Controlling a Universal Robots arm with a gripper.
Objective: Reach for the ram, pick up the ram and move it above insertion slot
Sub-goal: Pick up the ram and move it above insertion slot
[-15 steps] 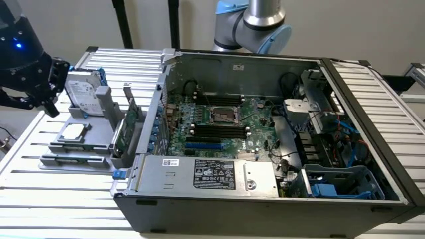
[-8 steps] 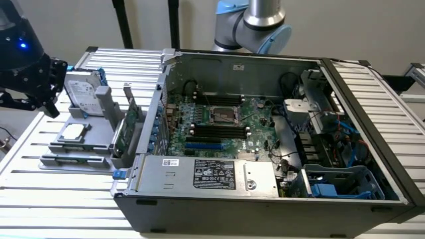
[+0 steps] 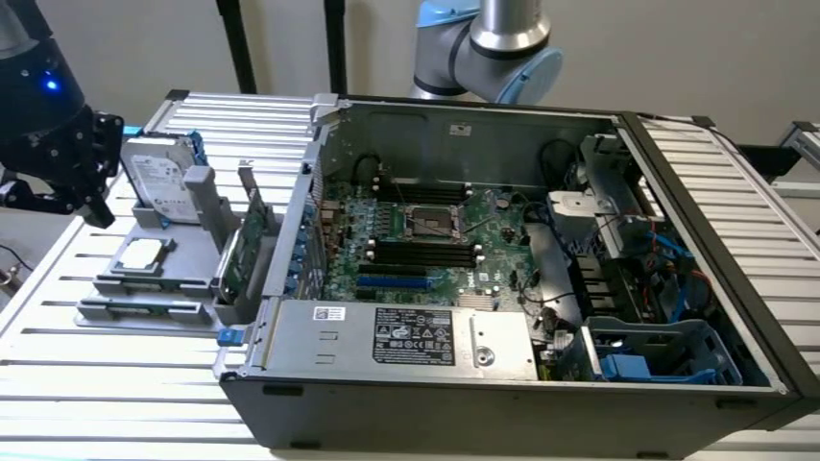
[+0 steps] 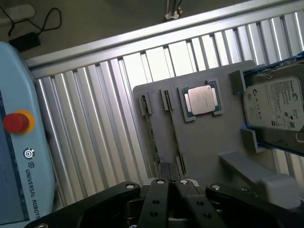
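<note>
Wrist view: black gripper point(image 4: 168, 186), fingers pressed together and empty, hangs near the thin green ram stick point(image 4: 152, 142), slotted at the edge of the grey plastic tray point(image 4: 204, 142) opposite the silver hard drive point(image 4: 273, 104). Lowered like this, it would likely jab the stick's top.

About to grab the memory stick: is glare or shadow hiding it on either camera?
Wrist view: table slats glare white near the tray, yet the tray is evenly lit and the memory stick shows dark in its groove. Exterior view: soft even light on the tray; the computer case is shadowed inside.
</note>
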